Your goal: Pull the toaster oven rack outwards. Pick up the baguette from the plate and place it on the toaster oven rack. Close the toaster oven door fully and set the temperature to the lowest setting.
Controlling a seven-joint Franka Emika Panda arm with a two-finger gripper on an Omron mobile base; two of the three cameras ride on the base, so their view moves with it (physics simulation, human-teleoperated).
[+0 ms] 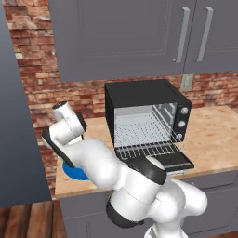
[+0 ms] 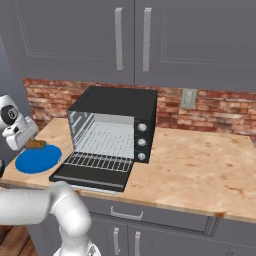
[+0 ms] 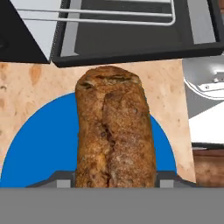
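1. So the gripper (image 2: 31, 144) sits low over the left end of the counter, and in the hand view the baguette (image 3: 114, 131) runs straight up between the two finger tips (image 3: 61, 180). Each tip sits right against a side of the loaf, so the jaws look half-closed and pinching the baguette around its middle.

2. The long axis is the thing to watch here. The loaf points directly away from the hand, toward the oven's open front, so it's held crosswise near its middle with part of its length sticking out ahead.

3. Right under it is the plate (image 3: 35, 148), blue showing on both sides of the bread. Can't tell if the baguette is lifted off it yet or resting on it.

4. Past the plate's far rim there's a bare strip of counter (image 3: 30, 83), then the edge of the toaster oven door (image 2: 90, 177), dropped flat.

5. Over the door lies the toaster oven rack (image 1: 146, 149), pulled partway out of the toaster oven (image 1: 144, 111).

6. My read: the rack is off to the right of the gripper and a bit higher, so the carry probably needs a lift first to clear the door's edge, then a swing right.
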